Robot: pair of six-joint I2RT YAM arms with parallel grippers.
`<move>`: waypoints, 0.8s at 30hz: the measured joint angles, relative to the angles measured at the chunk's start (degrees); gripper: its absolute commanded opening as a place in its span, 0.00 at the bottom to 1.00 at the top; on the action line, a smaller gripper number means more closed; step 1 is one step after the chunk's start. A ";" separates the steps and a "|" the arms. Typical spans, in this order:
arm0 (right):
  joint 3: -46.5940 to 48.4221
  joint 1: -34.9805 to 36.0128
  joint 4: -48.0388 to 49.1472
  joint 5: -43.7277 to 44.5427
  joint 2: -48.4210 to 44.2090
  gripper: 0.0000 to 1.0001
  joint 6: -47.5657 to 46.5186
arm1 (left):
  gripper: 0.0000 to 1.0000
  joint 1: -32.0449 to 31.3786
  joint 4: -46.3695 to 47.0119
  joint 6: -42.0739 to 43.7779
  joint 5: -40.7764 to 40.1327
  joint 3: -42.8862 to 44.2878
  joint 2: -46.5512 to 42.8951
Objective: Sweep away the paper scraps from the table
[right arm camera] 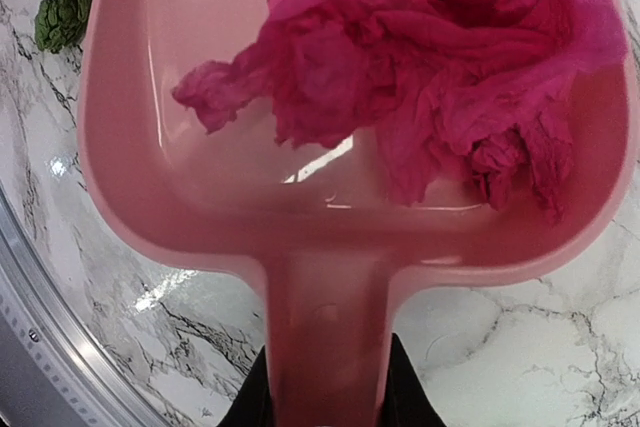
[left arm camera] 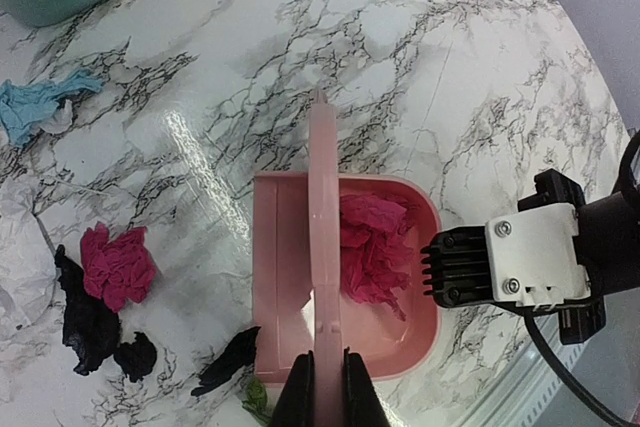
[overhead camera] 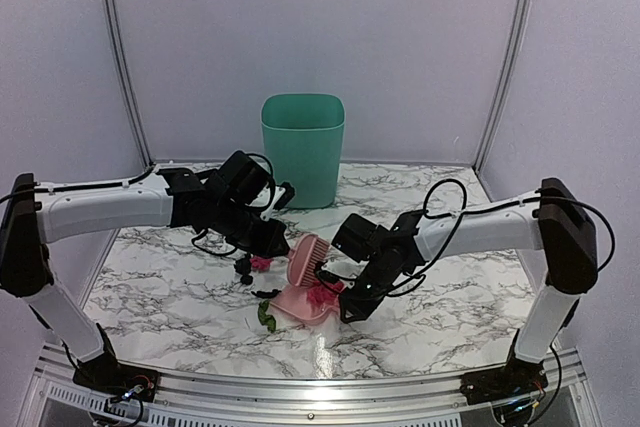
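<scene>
Paper scraps dot the table (one in the dustpan); left gripper clamps the brush, right gripper the dustpan.

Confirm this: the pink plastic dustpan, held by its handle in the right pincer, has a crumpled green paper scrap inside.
Wrong colour: the crumpled paper scrap inside the pink plastic dustpan is magenta-pink, as the right wrist view shows. The right pincer does hold the handle.

L pincer clamped tight, R pincer gripping, both angled inward
</scene>
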 measured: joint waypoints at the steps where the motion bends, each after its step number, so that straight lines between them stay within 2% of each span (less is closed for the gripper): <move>1: -0.35 0.00 0.26 0.02 -0.24 0.00 0.04 | 0.00 -0.09 0.00 -0.17 0.28 0.00 -0.02; 9: -1.92 0.00 1.73 0.20 -1.64 0.00 0.17 | 0.00 -0.44 -0.04 -1.77 -0.37 -0.26 -4.02; 24: -6.21 0.39 0.35 1.79 -9.22 0.00 3.21 | 0.00 -0.44 -5.29 -2.08 -10.03 -0.28 -13.33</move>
